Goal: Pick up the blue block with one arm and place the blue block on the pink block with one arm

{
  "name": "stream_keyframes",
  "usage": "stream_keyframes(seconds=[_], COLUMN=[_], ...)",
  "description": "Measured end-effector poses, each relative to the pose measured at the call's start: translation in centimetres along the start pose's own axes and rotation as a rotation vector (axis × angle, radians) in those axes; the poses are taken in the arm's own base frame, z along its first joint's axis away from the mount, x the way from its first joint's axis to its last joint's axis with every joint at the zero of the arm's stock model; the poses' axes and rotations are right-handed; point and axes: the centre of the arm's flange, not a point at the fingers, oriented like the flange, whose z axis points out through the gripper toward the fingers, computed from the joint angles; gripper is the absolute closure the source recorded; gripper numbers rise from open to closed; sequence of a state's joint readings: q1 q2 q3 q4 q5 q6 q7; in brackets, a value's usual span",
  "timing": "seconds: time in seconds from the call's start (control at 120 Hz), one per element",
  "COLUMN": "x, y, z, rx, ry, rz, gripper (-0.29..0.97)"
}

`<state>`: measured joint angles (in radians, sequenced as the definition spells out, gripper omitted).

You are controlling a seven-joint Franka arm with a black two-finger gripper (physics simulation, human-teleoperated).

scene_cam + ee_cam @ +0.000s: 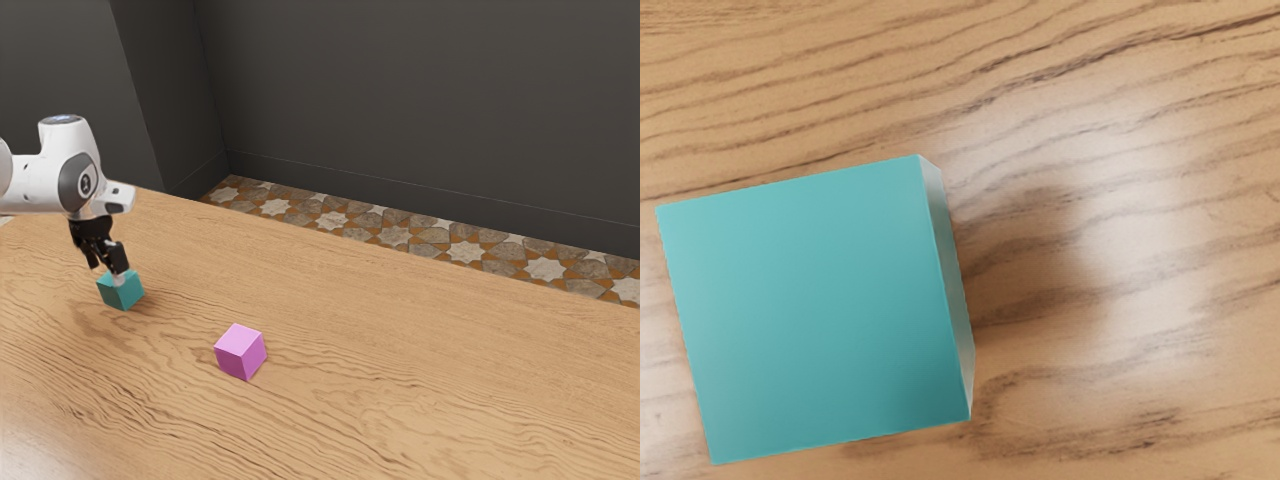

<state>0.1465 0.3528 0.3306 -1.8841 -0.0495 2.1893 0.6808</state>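
The blue block (121,290), teal in colour, rests on the wooden table at the exterior view's left. My gripper (108,262) hangs directly over it, open, its fingertips just at the block's top and nothing held. In the wrist view the blue block (815,310) lies close beneath my hand, its top face and one side face showing. The pink block (240,351) sits on the table, apart from the blue block and toward the exterior view's right and front.
The wooden table (420,360) stretches wide toward the exterior view's right. Beyond its far edge lies a patterned tile floor (440,240) below dark walls. A soft shadow (1060,250) falls on the wood beside the blue block.
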Motion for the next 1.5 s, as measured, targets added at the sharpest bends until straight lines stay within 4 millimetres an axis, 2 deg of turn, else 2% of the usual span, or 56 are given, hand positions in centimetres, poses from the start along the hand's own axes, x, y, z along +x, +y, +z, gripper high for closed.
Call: stream_keyframes(seconds=[0.267,0.492,0.75,0.975,1.275,1.375,1.5], x=[1.2,0.6,1.0,2.3,2.7,2.9,2.9], y=[-1.9,-3.1,-3.4,-3.7,-3.6,-3.5,-3.4], z=[1.4,2.7,4.3,5.1,6.0,6.1,6.2], rx=[0.007,-0.035,-0.053,-0.043,-0.046,-0.046,-0.047], ry=[0.004,0.025,0.036,0.039,0.030,0.029,0.029], rz=[0.025,-0.017,-0.028,-0.021,-0.023,-0.020,-0.020], gripper=[0.00,0.00,0.00,0.00,0.00,0.05,0.20])
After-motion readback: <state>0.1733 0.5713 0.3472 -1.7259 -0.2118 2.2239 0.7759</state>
